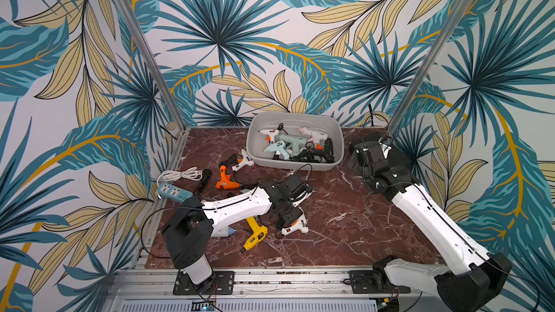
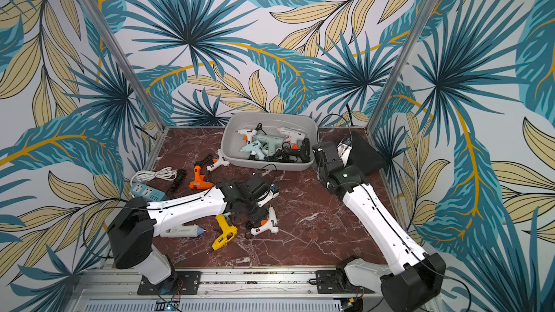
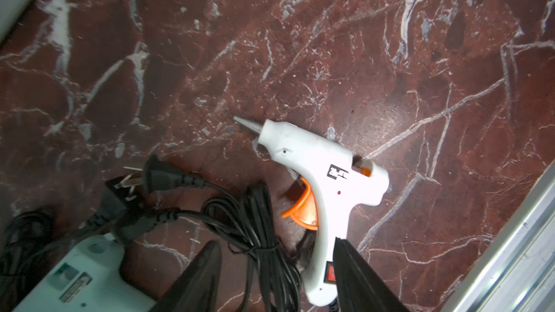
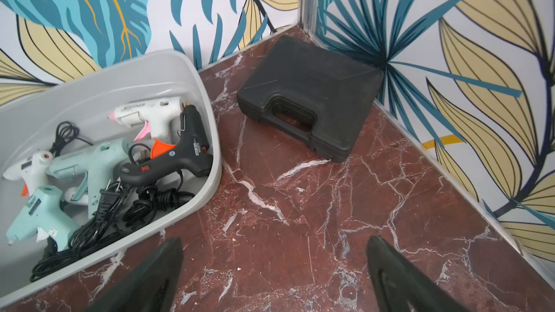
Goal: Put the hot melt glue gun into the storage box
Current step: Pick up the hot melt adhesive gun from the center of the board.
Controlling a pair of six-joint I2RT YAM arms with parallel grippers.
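Observation:
A white hot melt glue gun [image 3: 318, 157] with an orange trigger lies flat on the marble table, seen in both top views [image 1: 295, 226] [image 2: 267, 225]. My left gripper [image 3: 276, 241] is down over it and open. Its jaws are above the gun's handle and the bundled black cord [image 3: 264, 235]. One finger [image 3: 354, 271] is above the handle by the red switch, while the other stands apart from the cord. The light grey storage box [image 1: 261, 157] [image 4: 135, 79] sits at the back and holds several glue guns. My right gripper [image 4: 275, 240] hangs open and empty over bare table beside the box.
A flat black case [image 4: 309, 85] lies in the back right corner. On the table lie an orange gun [image 1: 223, 180], a yellow gun [image 1: 255, 235], a small white gun [image 1: 244, 160] and a long white one [image 1: 223, 231]. A power strip [image 1: 174, 190] sits at the left edge.

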